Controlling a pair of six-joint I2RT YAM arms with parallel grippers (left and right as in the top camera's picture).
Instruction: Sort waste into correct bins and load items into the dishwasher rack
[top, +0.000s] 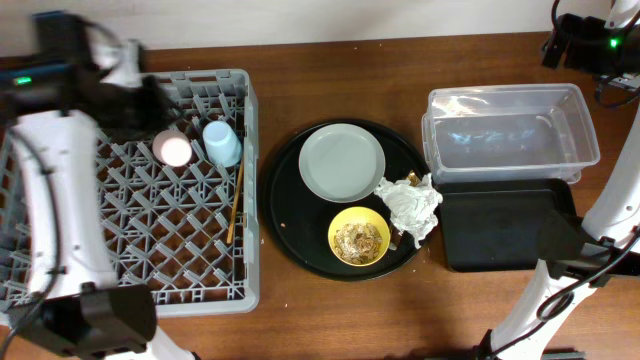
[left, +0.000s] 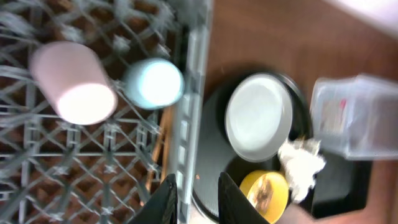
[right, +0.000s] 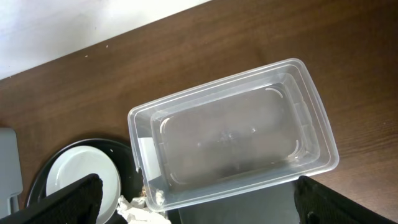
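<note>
Overhead faces straight down; wrist views share plate (left: 258, 118).

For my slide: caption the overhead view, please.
Pink cup, blue cup, chopsticks in dishwasher rack; plate, yellow bowl on round tray, tissue wad at its edge.

A brown wooden table (top: 400, 300) is occupied by a grey dishwasher rack (top: 250, 200) at the left, a round black tray (top: 285, 230) in the middle, and, at the right, a clear plastic tub (top: 505, 93) set just behind a shallow black rectangular tray (top: 500, 230).
</note>
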